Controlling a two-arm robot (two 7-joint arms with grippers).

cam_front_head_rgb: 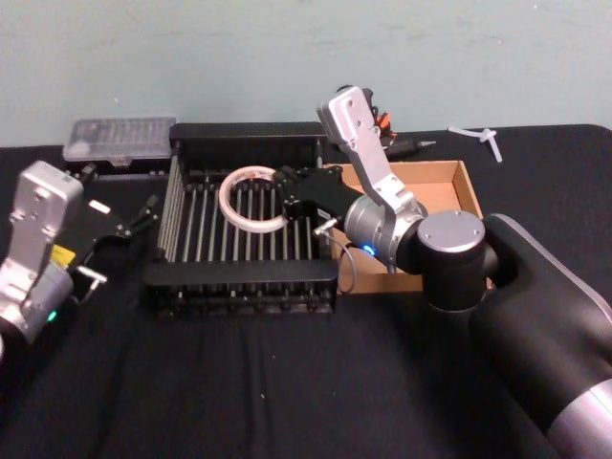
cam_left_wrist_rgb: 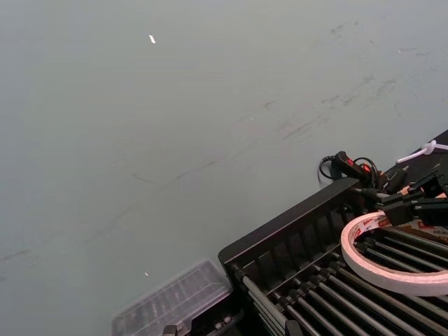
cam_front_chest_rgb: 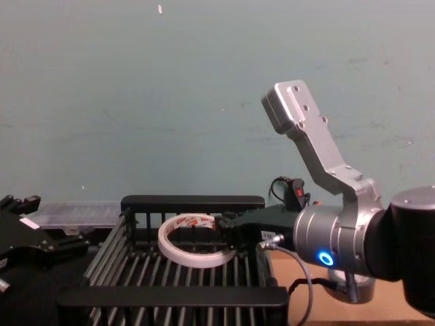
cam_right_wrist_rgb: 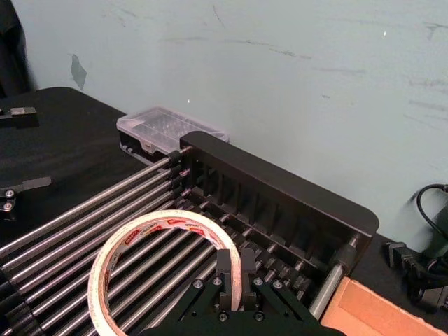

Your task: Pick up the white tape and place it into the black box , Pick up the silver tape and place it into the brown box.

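R gripper (cam_right_wrist_rgb: 234, 280) pinches white tape (cam_front_head_rgb: 251, 199) rim over black box (cam_front_head_rgb: 239, 282) right edge; light, stiff ring, rim's the place to hold it.

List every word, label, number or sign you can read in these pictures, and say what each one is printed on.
No text can be read with certainty.
Red-and-white lettering runs round the inner core of the large thin white tape ring, held by the right gripper's fingers over the black slatted crate: too blurred to read.
Yellow sticker on the left gripper: too small to read.
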